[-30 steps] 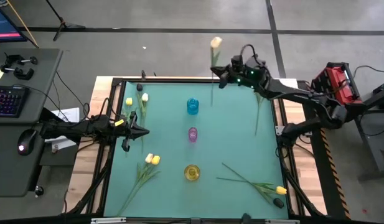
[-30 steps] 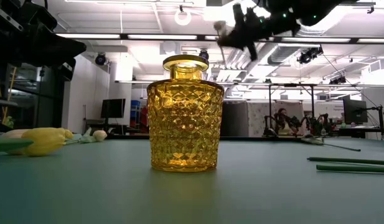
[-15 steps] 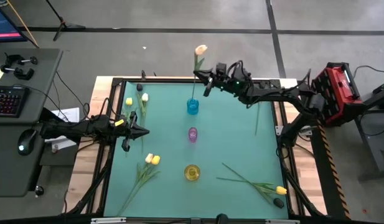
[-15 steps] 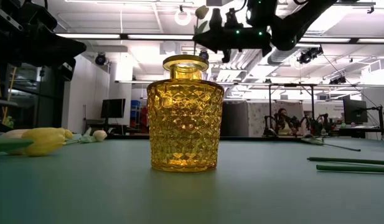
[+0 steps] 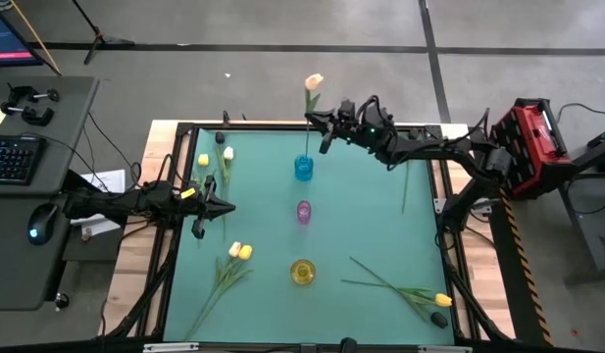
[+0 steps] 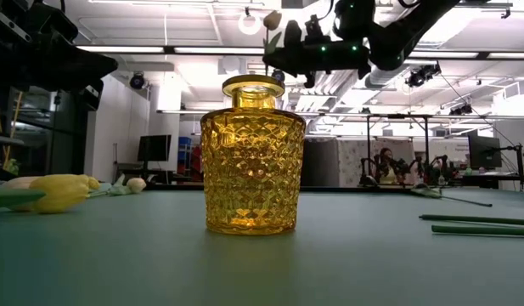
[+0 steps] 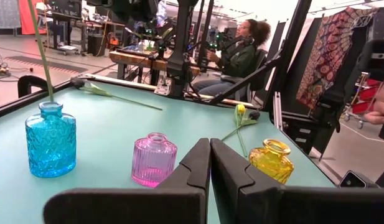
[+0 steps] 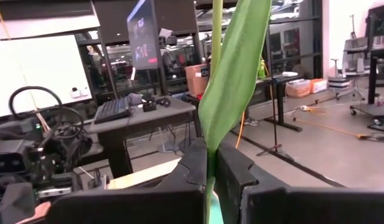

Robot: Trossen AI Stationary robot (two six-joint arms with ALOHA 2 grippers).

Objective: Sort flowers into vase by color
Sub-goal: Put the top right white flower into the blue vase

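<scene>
A peach tulip is held upright over the blue vase, at the upper centre of the high view.

The right pincer (image 5: 322,125) is clamped on the stem of the peach tulip (image 5: 314,80), whose lower end is seen in the blue vase (image 5: 303,167). Below it stand the pink vase (image 5: 303,211) and the yellow vase (image 5: 302,272) on the bench (image 5: 371,235). The left pincer (image 5: 222,206), fingers together, is kept at the left edge, with other tulips (image 5: 239,252) lying near it.
</scene>
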